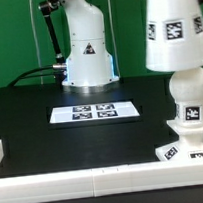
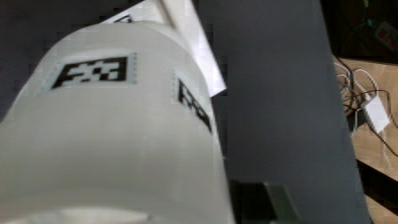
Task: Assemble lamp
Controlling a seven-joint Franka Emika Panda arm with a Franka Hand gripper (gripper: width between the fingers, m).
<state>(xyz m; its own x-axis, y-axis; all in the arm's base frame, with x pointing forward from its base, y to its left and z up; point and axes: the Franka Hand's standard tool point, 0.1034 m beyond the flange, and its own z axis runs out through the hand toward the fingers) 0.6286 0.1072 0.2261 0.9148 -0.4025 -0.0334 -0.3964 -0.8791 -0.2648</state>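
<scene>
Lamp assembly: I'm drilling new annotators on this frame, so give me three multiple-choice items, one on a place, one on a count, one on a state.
1. Where is the shade?
A. flat on the table
B. in the air above the bulb
C. on the marker board

2. How many tags does the marker board carry?
A. two
B. four
C. six

3. How does the bulb stand?
A. upright on the base
B. on its side
C. hanging from the tool

Answers:
1 B, the exterior view shows the shade's rim just over the bulb's round head.
2 B, four squares show in two rows.
3 A, its stem rises from the square base at the exterior view's right.
</scene>
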